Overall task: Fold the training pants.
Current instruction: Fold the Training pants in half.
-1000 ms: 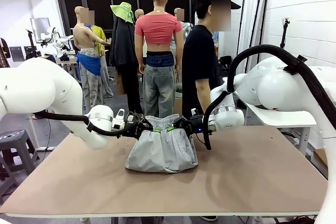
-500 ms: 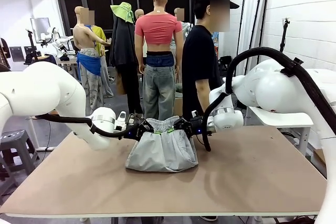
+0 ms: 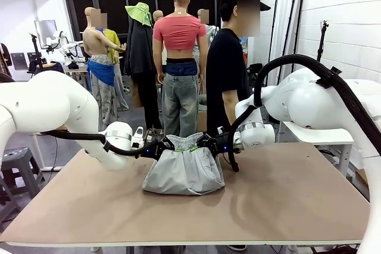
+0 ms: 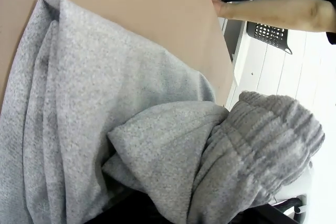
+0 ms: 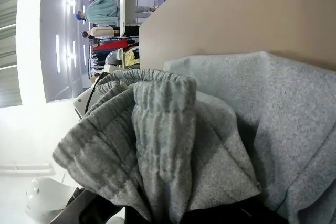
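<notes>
Front view, tan table point(image 3: 286, 200), white brick wall point(image 3: 351, 10), both pincers gripping grey training pants point(image 3: 184, 171).

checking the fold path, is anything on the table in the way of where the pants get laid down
Nothing visible. Both the left gripper and the right gripper are shut on the waistband of the training pants, holding it raised above the folded bulk. The table around the pants is bare; the person stands beyond the far edge.

Both arms reach inward, level; left gripper point(image 3: 168, 147) and right gripper point(image 3: 201, 143) fingers clamped, facing
</notes>
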